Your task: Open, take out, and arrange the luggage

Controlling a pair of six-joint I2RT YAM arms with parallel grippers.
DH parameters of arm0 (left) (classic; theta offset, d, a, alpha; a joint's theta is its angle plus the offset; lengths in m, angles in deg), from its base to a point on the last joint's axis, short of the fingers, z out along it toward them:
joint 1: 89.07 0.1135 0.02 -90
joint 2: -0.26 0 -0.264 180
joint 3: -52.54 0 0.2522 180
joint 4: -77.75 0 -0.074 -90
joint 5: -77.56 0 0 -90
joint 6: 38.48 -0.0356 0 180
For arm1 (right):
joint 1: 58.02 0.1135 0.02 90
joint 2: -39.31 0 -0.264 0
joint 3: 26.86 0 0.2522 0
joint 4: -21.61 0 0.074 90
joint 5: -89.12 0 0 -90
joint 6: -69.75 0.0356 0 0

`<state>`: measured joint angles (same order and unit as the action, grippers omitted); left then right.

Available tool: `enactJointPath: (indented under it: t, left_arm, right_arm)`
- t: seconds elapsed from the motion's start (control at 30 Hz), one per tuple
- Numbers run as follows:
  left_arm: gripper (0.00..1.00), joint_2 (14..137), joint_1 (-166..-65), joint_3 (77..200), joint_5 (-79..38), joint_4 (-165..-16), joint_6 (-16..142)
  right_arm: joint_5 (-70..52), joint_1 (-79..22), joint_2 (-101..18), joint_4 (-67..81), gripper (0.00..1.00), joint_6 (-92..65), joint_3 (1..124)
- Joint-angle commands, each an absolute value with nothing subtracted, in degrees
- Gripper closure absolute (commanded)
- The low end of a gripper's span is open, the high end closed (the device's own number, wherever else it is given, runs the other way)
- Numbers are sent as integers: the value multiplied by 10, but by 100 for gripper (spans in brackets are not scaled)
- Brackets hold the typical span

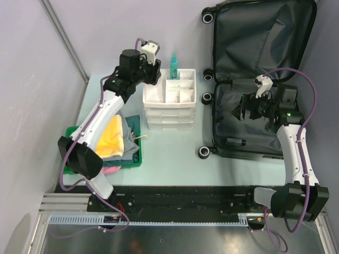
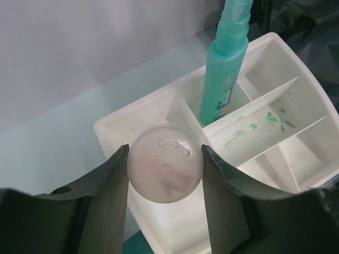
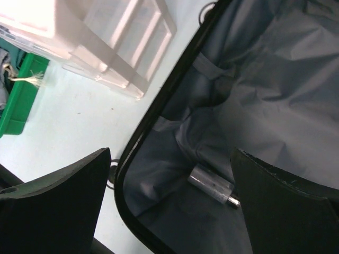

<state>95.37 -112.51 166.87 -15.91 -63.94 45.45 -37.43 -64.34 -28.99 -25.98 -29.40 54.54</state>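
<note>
The right gripper (image 3: 170,153) hangs with its jaws spread wide and nothing between them, well above the inside of the luggage (image 1: 259,32). The luggage is a hard-shell case lying open on the far right of the table (image 1: 175,153). The near half lies face up, the other stands raised against the back wall, and both show loose, creased dark grey lining inside a black rim, with black wheels along its left edge. A small clear cylinder (image 3: 212,185) lies in a fold of the lining below the jaws, untouched. Further left, the left gripper (image 2: 165,159) is about half closed on a round pale object (image 2: 165,172) with a few small dots on its glossy top; both fingers press its sides. It is held over the left end of the white drawer box (image 1: 169,100), which stands mid-table just left of the luggage. In the box's open top compartments, a teal spray bottle (image 2: 225,74) stands upright in a rear one, and green smears (image 2: 254,127) mark the floor of another. The green tray (image 1: 135,159), nearer the arm bases, holds folded cloths, a yellow cloth (image 1: 111,137) uppermost.
</note>
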Motion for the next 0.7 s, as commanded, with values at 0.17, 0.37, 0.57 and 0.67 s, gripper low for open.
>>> enactJointPath:
  t: [0.17, 0.37, 0.57, 0.67]
  left_arm:
    - [76, 988, -1122, 1723, -172, -636, 418]
    - [72, 1004, -1120, 1735, -173, -634, 414]
    - [49, 1022, -1112, 1739, -187, -633, 426]
    - [16, 1026, -1110, 1747, -197, -632, 429]
  right_arm:
    - [-343, -682, -334, -337, 0, -369, 582]
    - [-348, -698, -349, -343, 0, -376, 582]
    - [-351, -701, -362, -364, 0, -389, 582]
    - [-359, -701, -367, -376, 0, -406, 583]
